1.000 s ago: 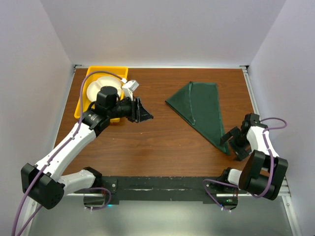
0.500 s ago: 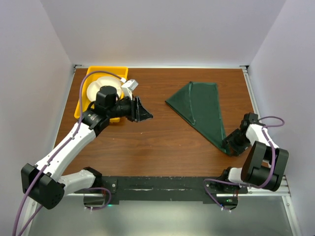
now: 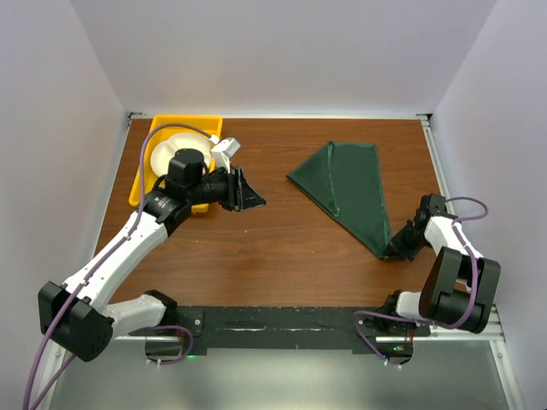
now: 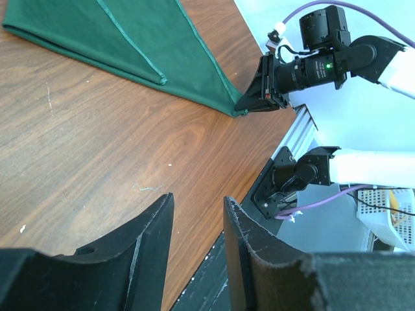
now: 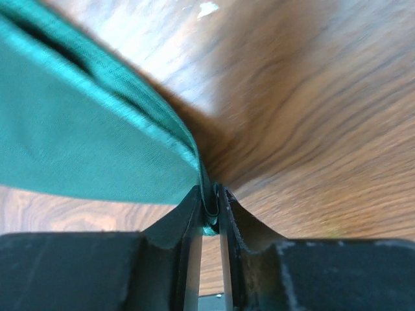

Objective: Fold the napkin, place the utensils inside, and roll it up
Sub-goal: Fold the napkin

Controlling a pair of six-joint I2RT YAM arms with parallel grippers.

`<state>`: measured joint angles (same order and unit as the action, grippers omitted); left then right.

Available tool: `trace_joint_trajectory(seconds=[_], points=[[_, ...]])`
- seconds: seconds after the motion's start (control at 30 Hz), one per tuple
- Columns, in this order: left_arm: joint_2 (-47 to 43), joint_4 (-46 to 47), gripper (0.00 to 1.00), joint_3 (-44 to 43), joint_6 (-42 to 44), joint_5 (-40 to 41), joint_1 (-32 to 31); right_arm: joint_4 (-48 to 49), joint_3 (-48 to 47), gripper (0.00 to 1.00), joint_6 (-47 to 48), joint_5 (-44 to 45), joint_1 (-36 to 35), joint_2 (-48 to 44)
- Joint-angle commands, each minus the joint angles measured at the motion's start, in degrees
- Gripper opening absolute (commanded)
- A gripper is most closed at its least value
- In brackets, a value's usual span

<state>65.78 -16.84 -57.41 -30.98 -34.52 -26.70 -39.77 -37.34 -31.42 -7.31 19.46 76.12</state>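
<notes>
The dark green napkin [image 3: 346, 192] lies folded into a triangle on the right half of the wooden table, its point toward the near right. My right gripper [image 3: 396, 249] is low at that point and shut on the napkin's corner [image 5: 206, 208], with the folded hem pinched between its fingers. The cloth [image 5: 84, 136] fans away from the jaws. My left gripper [image 3: 252, 198] hangs open above the table just right of the yellow tray, with nothing between its fingers [image 4: 155, 223]. The left wrist view looks across at the napkin [image 4: 130, 39] and the right gripper [image 4: 259, 97]. The utensils are out of view.
A yellow tray [image 3: 158, 128] at the back left holds a white plate [image 3: 175, 149], partly hidden by my left arm. White walls close in the table on three sides. A metal rail [image 3: 440, 171] runs along the right edge.
The right gripper has gone from wide open to shut on the napkin's near corner, shifting slightly toward the cloth. The left arm has not moved.
</notes>
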Motion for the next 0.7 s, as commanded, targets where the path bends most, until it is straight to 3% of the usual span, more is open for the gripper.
trace_joint_trajectory(seconds=[0.0,0.13,0.33,0.67], points=[[0.0,1.5,0.41,-2.2,-1.0,-0.4,0.4,-2.7,-5.8,0.15,1.4,-1.7,-3.6,-2.6],[-0.4,-0.2,0.41,-1.7,0.0,1.2,0.6,-3.6,-15.8,0.1,1.7,-2.3,-11.2,0.3],[-1.4,-6.2,0.41,-3.1,3.7,8.6,0.7,-3.9,-33.1,0.06,5.5,-4.2,-20.7,13.0],[-1.4,-9.1,0.41,-4.8,3.1,11.9,0.7,-0.9,-49.1,0.06,9.2,-10.3,-26.8,28.6]])
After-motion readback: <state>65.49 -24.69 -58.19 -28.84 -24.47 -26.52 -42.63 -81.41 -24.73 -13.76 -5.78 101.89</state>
